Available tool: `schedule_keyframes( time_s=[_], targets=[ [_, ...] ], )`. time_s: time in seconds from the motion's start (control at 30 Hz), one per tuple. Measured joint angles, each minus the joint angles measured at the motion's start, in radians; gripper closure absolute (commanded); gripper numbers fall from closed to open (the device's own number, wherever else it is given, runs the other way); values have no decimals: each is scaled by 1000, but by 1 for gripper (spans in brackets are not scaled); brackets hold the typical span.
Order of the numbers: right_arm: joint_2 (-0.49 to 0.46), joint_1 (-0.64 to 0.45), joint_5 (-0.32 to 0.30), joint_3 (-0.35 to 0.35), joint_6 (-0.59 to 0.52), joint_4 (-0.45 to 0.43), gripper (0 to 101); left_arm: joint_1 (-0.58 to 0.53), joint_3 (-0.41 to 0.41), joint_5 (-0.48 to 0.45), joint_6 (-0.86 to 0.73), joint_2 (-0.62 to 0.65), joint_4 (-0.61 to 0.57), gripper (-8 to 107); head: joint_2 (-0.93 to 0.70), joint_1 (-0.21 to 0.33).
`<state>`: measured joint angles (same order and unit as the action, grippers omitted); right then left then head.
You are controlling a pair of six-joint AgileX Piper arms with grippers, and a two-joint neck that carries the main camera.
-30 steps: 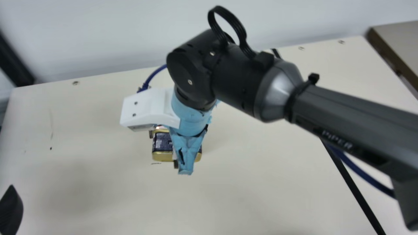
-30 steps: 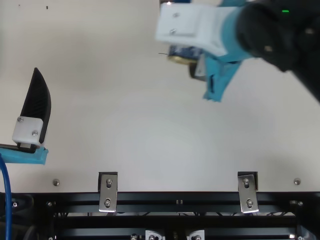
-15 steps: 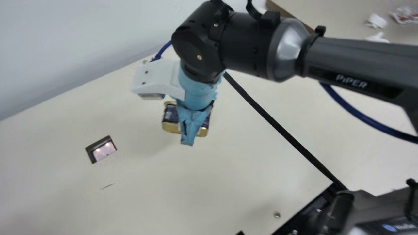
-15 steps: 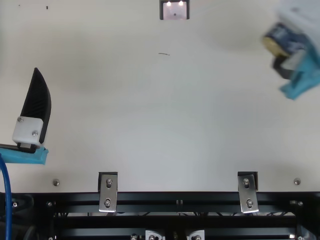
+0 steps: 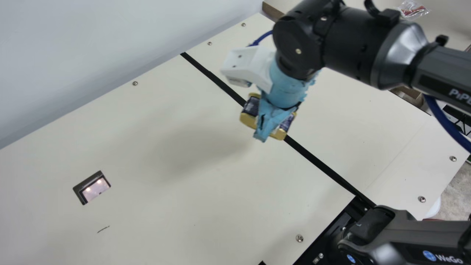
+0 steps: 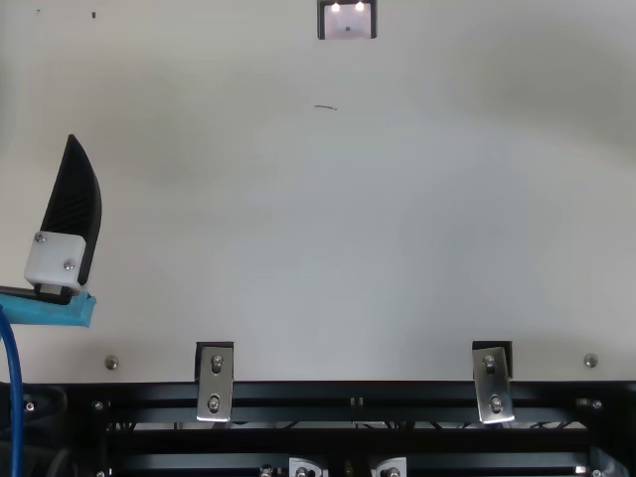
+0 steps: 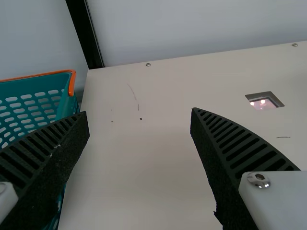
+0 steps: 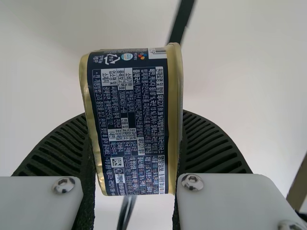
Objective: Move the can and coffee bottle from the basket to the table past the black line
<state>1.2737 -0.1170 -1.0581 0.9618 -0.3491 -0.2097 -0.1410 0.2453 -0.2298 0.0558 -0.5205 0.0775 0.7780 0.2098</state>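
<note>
Transfer step, evidently: the boxy navy-and-gold metal can (image 8: 129,143) is clamped in the black right gripper (image 8: 135,115), above the straight black line (image 5: 316,160); the black left gripper (image 7: 139,112) is spread wide. Full crossing, then lowering, is needed.

I can read "PiPE", cut off at the edge, on the right arm (image 5: 438,68) and "WeGo" on the dark housing (image 5: 415,232) below. The can (image 8: 129,136) bears Korean print, mostly too fine for me, a recycling mark (image 8: 112,59) and a square code (image 8: 117,162).
</note>
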Motion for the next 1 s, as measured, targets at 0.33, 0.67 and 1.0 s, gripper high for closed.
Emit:
schedule_keyframes(
  time_s=[0.33,0.67,1.0],
  targets=[
    [41,-260,98,-35,-87,-22,101,0,0,0,0,0,0,9,-5,0],
    [155,-492,234,-31,-216,74,101,0,0,0,0,0,0,9,-5,0],
    [279,-642,337,-19,-314,133,101,0,0,0,0,0,0,9,-5,0]
  ],
)
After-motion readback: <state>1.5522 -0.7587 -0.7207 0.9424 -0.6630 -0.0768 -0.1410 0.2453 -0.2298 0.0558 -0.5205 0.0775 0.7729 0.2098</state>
